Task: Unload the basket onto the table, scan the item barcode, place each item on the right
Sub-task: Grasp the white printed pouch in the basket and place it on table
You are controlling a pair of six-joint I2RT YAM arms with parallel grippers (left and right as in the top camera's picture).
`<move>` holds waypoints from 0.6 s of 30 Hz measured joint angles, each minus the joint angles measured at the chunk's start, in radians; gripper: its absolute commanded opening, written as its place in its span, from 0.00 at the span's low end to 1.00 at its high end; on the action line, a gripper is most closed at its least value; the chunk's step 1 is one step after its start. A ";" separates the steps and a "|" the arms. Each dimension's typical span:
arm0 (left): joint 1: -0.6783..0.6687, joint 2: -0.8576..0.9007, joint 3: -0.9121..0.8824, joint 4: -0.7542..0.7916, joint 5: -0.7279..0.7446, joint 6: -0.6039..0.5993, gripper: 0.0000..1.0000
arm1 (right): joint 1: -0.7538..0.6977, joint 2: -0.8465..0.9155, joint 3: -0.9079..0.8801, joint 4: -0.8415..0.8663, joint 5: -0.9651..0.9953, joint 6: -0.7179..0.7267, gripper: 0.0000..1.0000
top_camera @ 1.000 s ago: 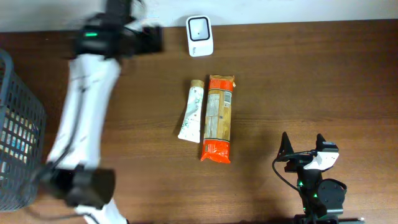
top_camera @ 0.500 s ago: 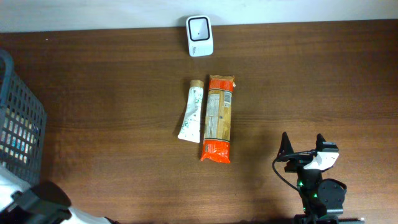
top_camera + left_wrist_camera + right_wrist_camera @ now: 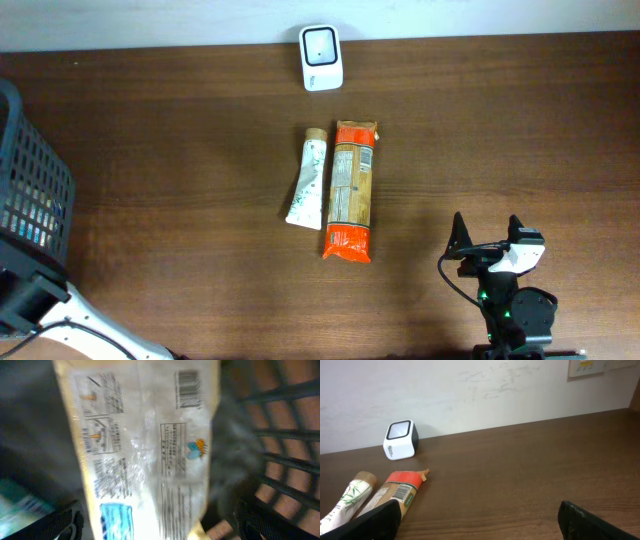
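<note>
Left gripper [image 3: 157, 527], jaws wide and empty, hangs over a pale packet [image 3: 145, 445] lying barcode-up in the basket [image 3: 28, 185] at the table's [image 3: 180, 150] left edge. Right gripper [image 3: 487, 228] gapes empty near the front-right corner.

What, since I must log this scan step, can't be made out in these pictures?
Left wrist view: packet blurred, its print and barcode unreadable.
Overhead: basket cut by the left edge, contents obscured by its mesh.
Right wrist view: tube cropped at the lower-left corner.

Orange packet [image 3: 351, 190], white scanner [image 3: 322, 45]
</note>
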 measured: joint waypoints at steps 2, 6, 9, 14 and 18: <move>0.000 0.036 0.000 0.003 0.010 0.008 0.94 | 0.000 0.000 0.000 0.000 0.000 0.000 0.99; 0.000 0.101 0.000 0.022 0.013 0.028 0.93 | 0.000 0.000 0.000 0.000 0.000 0.000 0.99; 0.000 0.108 0.000 0.024 0.010 0.034 0.73 | 0.000 0.000 0.000 0.000 0.000 0.000 0.99; 0.006 0.115 0.007 0.027 -0.009 0.054 0.17 | 0.000 0.000 0.000 0.000 0.000 0.001 0.99; 0.007 0.115 0.020 0.019 -0.008 0.063 0.07 | 0.000 0.000 0.000 0.000 0.000 0.000 0.99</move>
